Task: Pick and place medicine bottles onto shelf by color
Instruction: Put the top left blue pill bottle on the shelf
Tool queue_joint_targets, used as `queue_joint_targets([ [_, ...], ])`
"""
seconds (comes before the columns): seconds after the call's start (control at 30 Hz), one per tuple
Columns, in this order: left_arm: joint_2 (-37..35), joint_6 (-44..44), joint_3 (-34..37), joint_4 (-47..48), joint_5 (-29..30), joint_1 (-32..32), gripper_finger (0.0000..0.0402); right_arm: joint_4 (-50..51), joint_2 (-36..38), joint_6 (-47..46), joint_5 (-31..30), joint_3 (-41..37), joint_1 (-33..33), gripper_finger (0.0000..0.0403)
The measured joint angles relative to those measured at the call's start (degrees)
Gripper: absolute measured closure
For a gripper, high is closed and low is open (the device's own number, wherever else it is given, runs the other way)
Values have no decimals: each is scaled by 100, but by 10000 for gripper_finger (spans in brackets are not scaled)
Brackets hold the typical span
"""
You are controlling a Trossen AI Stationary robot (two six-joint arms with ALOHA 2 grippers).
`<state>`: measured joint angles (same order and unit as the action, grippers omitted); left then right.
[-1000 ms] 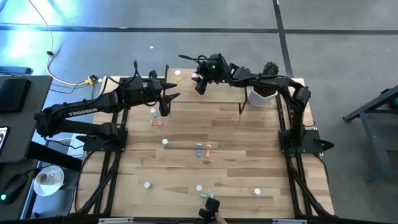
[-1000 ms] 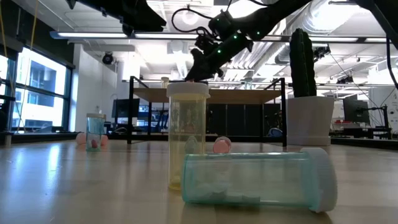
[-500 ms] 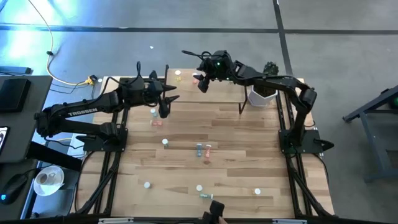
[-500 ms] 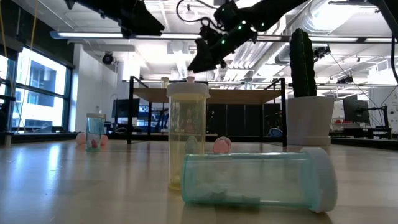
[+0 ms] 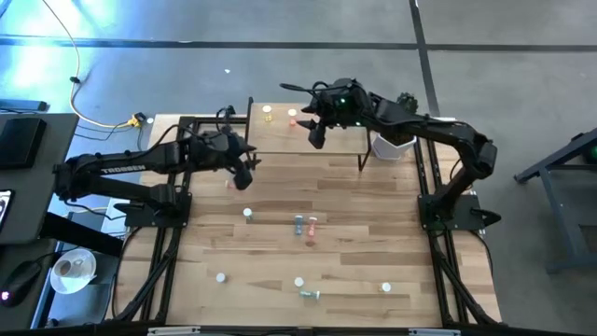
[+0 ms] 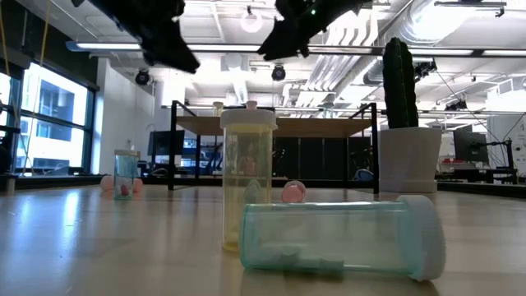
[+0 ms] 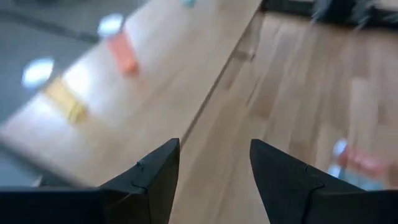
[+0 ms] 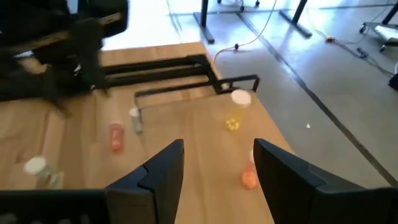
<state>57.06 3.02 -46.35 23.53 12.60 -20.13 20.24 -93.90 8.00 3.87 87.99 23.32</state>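
The shelf (image 5: 326,140) is a flat light-wood board on thin black legs at the far side of the table (image 5: 373,243). Two small cylinders with white caps, a yellow bottle (image 5: 268,114) and a pink bottle (image 5: 293,118), are seen upright on it. The right gripper (image 5: 315,138) is held above the shelf near them, fingers spread, nothing grasped. The left gripper (image 5: 244,177) is over the table, also spread and empty, just beside a pink bottle lying down (image 5: 232,184). More bottles are scattered on the planks; a clear green bottle (image 6: 341,238) lies nearest the low camera.
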Motion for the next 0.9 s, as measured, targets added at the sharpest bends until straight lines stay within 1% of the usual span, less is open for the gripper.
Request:
queue_joint_targets([
  [0.07, 0, 260, 0, 393, 201, 83, 216, 110, 91, 1, -69, 0, -84, 217],
  [0.2, -2, 759, 22, 1229, 414, 267, 216, 285, 192, 51, -281, 0, -239, 217],
  [0.33, -53, 1294, 335, 1573, 579, 530, 216, 333, 222, 150, -443, 0, -358, 217],
  [0.5, -308, 1969, 846, 1609, 1032, 956, 216, 415, 220, 150, -453, 0, -395, 217],
  [0.67, -753, 2649, 1323, 1574, 1512, 1375, 216, 440, 220, 150, -453, 0, -395, 217],
  [0.9, -1284, 3415, 1989, 1442, 2225, 1789, 216, 440, 220, 150, -453, 0, -397, 217],
])
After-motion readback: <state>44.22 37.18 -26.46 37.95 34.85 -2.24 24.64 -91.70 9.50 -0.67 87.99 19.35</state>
